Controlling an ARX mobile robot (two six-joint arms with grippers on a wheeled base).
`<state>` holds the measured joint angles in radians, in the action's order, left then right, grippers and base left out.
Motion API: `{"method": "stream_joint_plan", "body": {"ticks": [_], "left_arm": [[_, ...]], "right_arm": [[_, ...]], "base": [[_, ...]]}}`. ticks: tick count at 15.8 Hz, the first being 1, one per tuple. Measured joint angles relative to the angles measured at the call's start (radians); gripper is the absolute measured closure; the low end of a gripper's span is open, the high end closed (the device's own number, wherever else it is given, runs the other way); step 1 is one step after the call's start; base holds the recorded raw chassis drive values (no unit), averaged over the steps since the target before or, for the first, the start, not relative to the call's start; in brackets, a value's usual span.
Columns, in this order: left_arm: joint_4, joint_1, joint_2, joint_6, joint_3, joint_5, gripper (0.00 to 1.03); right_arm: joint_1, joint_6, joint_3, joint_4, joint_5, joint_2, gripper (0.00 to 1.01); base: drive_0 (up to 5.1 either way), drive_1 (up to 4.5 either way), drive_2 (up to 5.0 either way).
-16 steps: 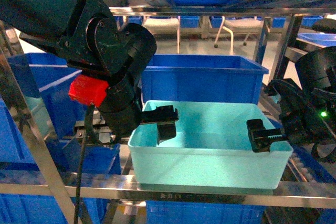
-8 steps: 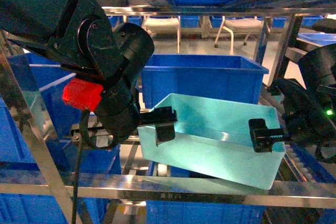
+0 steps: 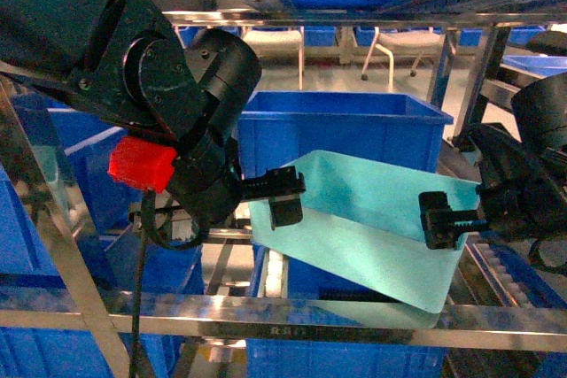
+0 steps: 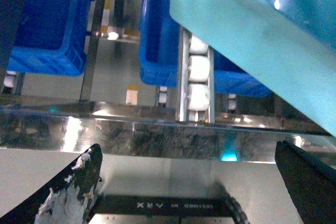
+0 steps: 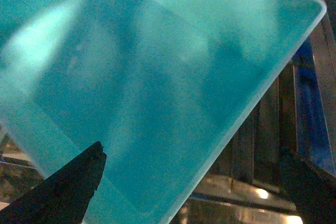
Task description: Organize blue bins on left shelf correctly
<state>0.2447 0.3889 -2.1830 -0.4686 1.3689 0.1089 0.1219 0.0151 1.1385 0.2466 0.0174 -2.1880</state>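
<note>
One pale turquoise blue bin (image 3: 363, 219) is off the rollers of the left shelf (image 3: 292, 316) and tipped steeply. A flat outer face is turned to the head view, and its inside is in view above it. My left gripper (image 3: 285, 198) is at the bin's left edge. In the left wrist view its jaws (image 4: 186, 148) are spread wide over the steel rail (image 4: 157, 132), with the bin (image 4: 262, 24) above and to the right. My right gripper (image 3: 440, 219) is at the bin's right edge. It is open (image 5: 191, 150), with the bin's rim (image 5: 131, 77) running between the fingers.
A dark blue crate (image 3: 345, 130) stands right behind the tilted bin. More dark blue crates (image 3: 80, 157) fill the left bay and the level below (image 4: 52, 19). White rollers (image 4: 198, 82) run under the bin. A slanted steel post (image 3: 53, 245) crosses in front at left.
The turquoise bin lay flat on the shelf with its inside showing. It has since tipped up more and more, and its inside still shows. Both grippers stayed at its edges.
</note>
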Motion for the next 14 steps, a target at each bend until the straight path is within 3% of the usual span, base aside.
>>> {"method": "stream_joint_plan", "body": {"ticks": [2, 5, 10, 14], "left_arm": [[-0.121, 0.005, 0.084, -0.030, -0.078, 0.027, 0.05], [-0.232, 0.009, 0.182, -0.070, -0.191, 0.056, 0.05], [-0.293, 0.023, 0.353, -0.069, -0.330, 0.113, 0.05], [-0.251, 0.045, 0.475, -0.069, -0.430, 0.151, 0.05]], "right_arm": [[-0.004, -0.043, -0.045, 0.125, 0.043, 0.051, 0.03], [-0.004, -0.088, -0.100, 0.193, 0.036, 0.087, 0.03], [-0.005, -0.091, -0.203, 0.253, 0.031, 0.182, 0.03], [-0.005, -0.090, -0.313, 0.219, 0.024, 0.288, 0.03]], "base": [[0.0, 0.00, 0.0], [0.0, 0.00, 0.0], [0.0, 0.00, 0.0], [0.0, 0.00, 0.0]]}}
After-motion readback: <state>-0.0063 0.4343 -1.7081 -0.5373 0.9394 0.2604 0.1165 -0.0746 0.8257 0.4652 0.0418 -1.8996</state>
